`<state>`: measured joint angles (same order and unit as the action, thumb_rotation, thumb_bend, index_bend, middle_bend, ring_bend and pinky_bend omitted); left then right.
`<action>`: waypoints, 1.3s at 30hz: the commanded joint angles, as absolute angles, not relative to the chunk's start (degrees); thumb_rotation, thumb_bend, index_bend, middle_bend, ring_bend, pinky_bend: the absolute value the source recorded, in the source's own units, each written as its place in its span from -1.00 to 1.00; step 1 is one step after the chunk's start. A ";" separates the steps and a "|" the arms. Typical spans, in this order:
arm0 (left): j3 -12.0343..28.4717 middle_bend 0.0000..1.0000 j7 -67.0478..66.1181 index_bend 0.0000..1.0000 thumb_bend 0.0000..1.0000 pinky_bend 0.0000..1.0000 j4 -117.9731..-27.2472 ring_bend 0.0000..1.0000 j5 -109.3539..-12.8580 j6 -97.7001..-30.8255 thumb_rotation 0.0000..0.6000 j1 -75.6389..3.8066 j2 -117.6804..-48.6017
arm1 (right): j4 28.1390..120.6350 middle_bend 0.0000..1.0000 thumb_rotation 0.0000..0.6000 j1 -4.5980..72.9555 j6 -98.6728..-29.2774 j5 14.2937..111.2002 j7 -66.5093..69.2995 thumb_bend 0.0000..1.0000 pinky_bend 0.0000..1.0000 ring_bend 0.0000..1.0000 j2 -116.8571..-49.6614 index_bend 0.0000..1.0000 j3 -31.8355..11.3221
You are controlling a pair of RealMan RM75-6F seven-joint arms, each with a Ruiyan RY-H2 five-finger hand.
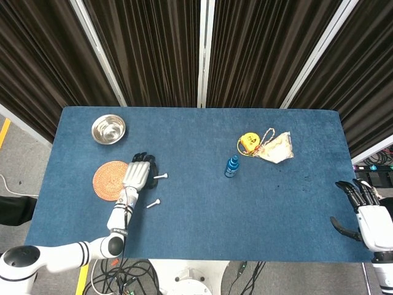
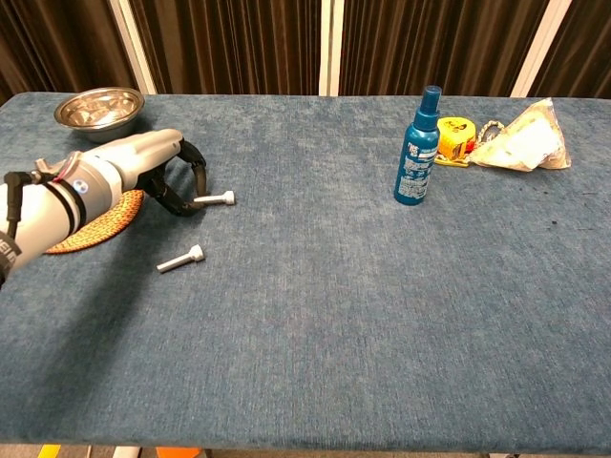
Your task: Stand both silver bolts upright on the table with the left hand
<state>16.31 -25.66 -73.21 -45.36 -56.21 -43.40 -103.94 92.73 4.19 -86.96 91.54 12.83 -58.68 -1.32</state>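
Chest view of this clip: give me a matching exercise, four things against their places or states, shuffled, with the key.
Things:
1. steel bowl
2. blue spray bottle
3. woven coaster
4. near bolt

Places or states:
A. lying flat, untouched
B. partly hidden under the left hand
C. far left corner
D. upright beside the yellow tape measure

Pairs: 1-C, 2-D, 3-B, 4-A

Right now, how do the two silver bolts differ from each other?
The far bolt lies at the left hand's fingertips; the near bolt lies apart from it, closer to the table's front edge. The far bolt lies nearly level across the chest view, the near bolt slanted. Both lie flat, heads rightward.
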 commanded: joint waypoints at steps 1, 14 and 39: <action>16.68 -0.66 -25.46 0.09 -0.23 -1.00 -73.46 -0.94 -45.32 -56.17 1.00 -43.61 -103.58 | 92.73 -0.70 1.00 4.13 -87.02 91.53 12.80 -0.63 -0.80 -0.94 -58.67 -0.74 -1.32; 18.12 -0.66 -27.51 0.09 -0.23 -1.00 -75.72 -0.94 -44.07 -55.76 1.00 -46.06 -101.52 | 92.13 -0.69 1.00 3.71 -87.18 91.13 13.44 -0.63 -0.80 -0.94 -58.95 -0.74 -1.28; 19.08 -0.67 -30.46 -0.01 -0.24 -1.00 -74.90 -0.94 -38.91 -55.30 1.00 -50.35 -101.63 | 90.69 -0.69 1.00 3.13 -86.99 90.24 15.01 -0.63 -0.80 -0.94 -59.41 -0.74 -1.35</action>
